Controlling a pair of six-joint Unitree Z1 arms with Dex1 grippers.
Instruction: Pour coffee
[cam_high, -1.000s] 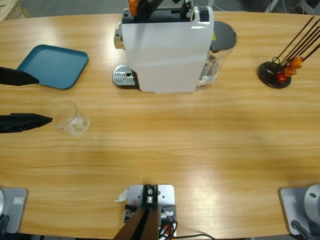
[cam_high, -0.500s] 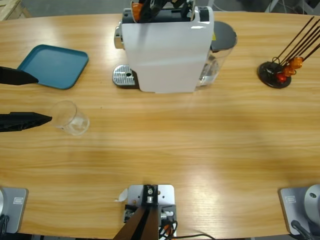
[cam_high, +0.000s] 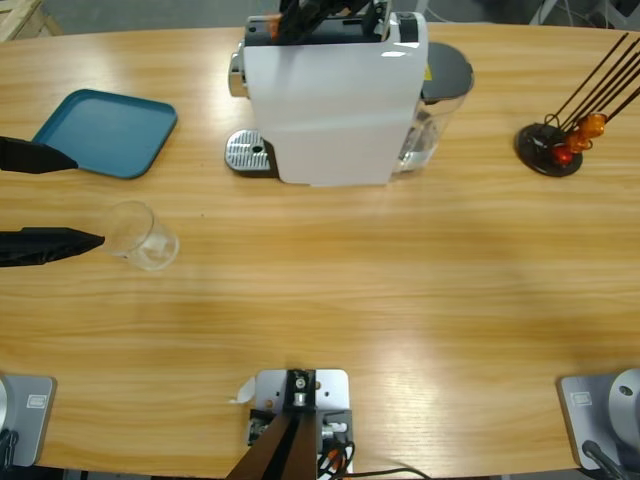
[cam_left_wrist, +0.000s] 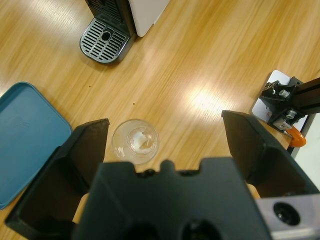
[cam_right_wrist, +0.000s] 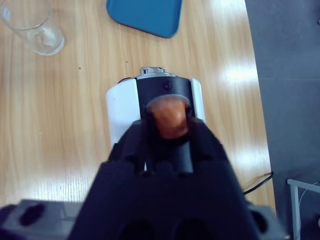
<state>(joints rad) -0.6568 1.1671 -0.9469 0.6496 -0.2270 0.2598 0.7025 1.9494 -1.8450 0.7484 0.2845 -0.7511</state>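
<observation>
Coffee is not yet anywhere we can see: the clear glass tumbler stands empty on the wooden table, well apart from the white capsule coffee machine, so no dark liquid shows in it from above or in the left wrist view.

We judge the step in hand to be loading the machine. The right gripper hangs over the machine's top, its jaws opened to release an orange capsule, which sits right above the dark loading slot. In the high view only the gripper's black tips show at the machine's top edge.

The left gripper waits at the table's left edge with its jaws spread wide. One jaw lies by the near edge of the blue tray and the other points at the tumbler, just beside it without touching. The left wrist view shows the tumbler just ahead of the open jaws.

Next, we think the capsule must drop cleanly into the slot, now that the jaws have released it. Then the tumbler has to travel to the perforated drip tray under the spout, so the left jaws must close around it gently.

The capsule stand at the far right holds a few more orange and red capsules.
</observation>
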